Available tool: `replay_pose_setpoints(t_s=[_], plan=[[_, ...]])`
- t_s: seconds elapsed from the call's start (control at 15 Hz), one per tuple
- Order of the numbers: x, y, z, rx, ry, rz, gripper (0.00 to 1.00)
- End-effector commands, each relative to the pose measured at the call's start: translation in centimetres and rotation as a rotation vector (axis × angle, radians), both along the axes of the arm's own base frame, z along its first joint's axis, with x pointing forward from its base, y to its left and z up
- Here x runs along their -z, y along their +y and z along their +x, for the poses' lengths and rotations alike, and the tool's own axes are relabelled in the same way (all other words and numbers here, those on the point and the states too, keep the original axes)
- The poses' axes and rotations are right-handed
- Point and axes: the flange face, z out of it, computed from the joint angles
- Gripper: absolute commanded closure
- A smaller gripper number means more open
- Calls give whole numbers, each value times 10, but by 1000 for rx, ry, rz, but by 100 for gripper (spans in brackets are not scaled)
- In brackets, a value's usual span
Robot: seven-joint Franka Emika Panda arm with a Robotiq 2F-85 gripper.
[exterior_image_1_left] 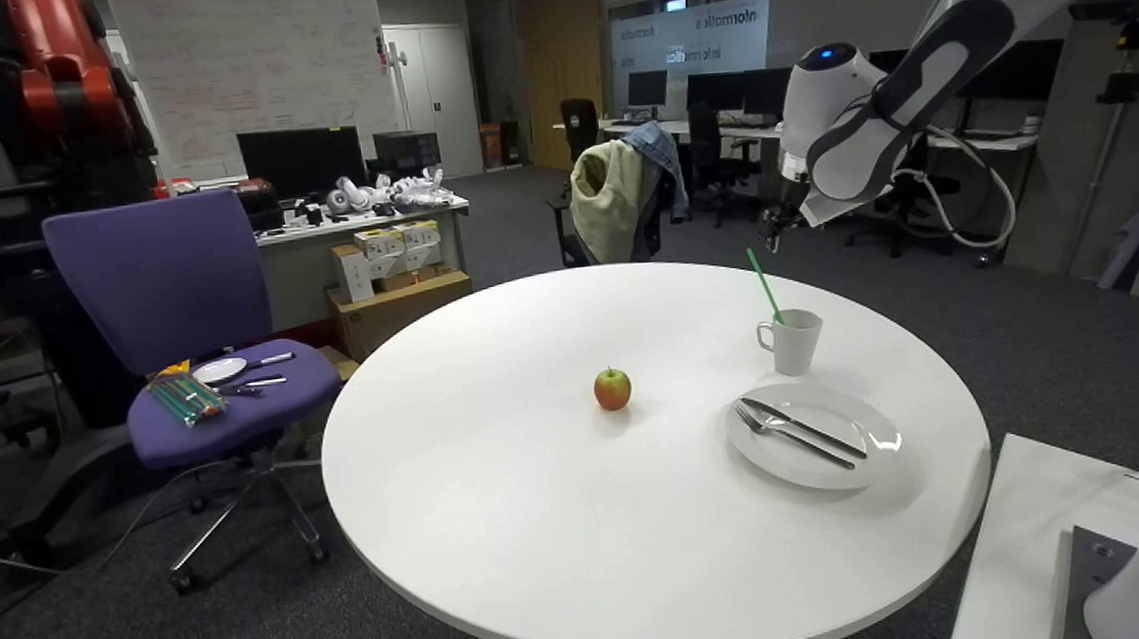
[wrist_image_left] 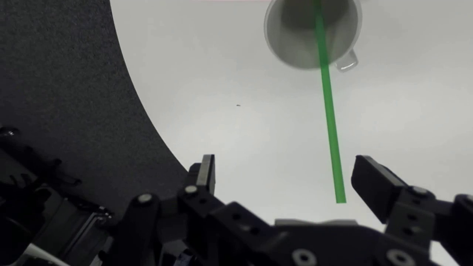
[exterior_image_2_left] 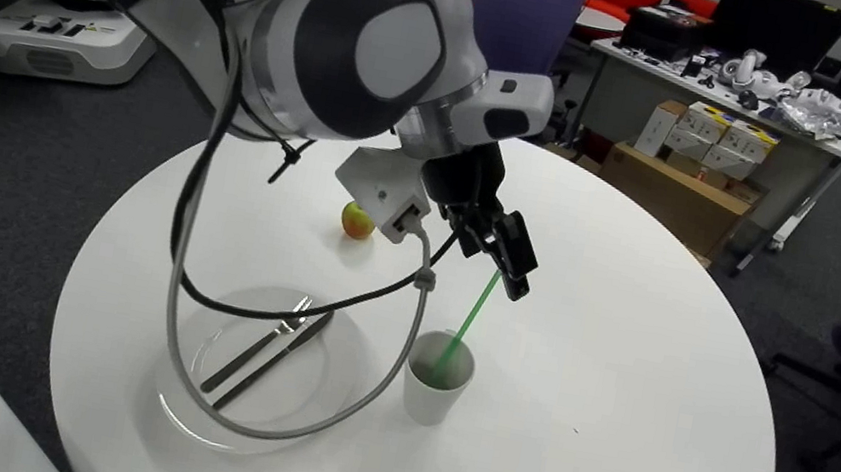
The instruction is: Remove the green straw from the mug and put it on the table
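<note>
Green crosses my wrist view: the straw [wrist_image_left: 329, 107] leans from the mug [wrist_image_left: 293, 46] at top, its tip showing between the parted fingers of my gripper [wrist_image_left: 284, 166] (nearer frame right). In an exterior view, the mug stands right of centre on the table [exterior_image_1_left: 519, 463]; in an exterior view, below centre, beside the plate [exterior_image_2_left: 314, 373].

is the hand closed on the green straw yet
No, the wrist view shows the hand spread open, with white table visible on both sides of the green straw.
</note>
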Motion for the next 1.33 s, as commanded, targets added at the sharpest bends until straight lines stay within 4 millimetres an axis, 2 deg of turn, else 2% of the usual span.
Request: replay_pose_setpoints(t_s=[0.0,0.27,0.73,1.0,1.27], plan=[[10,-18,21,64,-70,-87,0],[26,-22,36,132,-101,-145,0],[33,0,50,161,-137,-120,0],[27,2,50,162,-144,-116,0],[5,4,45,147,-180,-114,0]])
